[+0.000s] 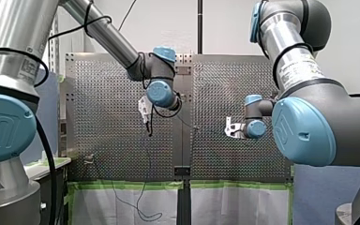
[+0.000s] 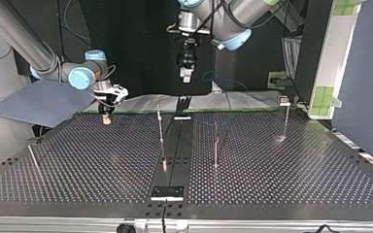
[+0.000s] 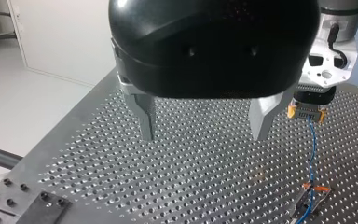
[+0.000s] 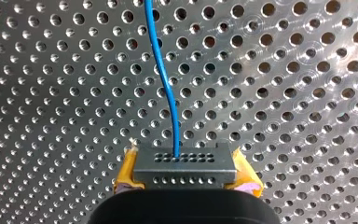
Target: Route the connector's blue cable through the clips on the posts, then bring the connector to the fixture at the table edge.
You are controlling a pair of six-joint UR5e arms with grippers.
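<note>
You have the right gripper [image 4: 185, 183] clamped on the connector [image 4: 185, 161] between its yellow pads [image 4: 127, 172], held near the clip [image 3: 316, 189] so the blue cable [image 4: 161, 70] can feed down to it, while the left gripper [image 3: 205, 123] hovers beside that clip, fingers [image 3: 145, 119] apart, apparently ready to guide.

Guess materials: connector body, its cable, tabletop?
The connector: likely matte grey plastic, rows of pin holes; could be metal. The blue cable: smooth plastic-looking insulation, curving softly. The table: bare metal, probably aluminium; shiny, circular marks around its holes.
</note>
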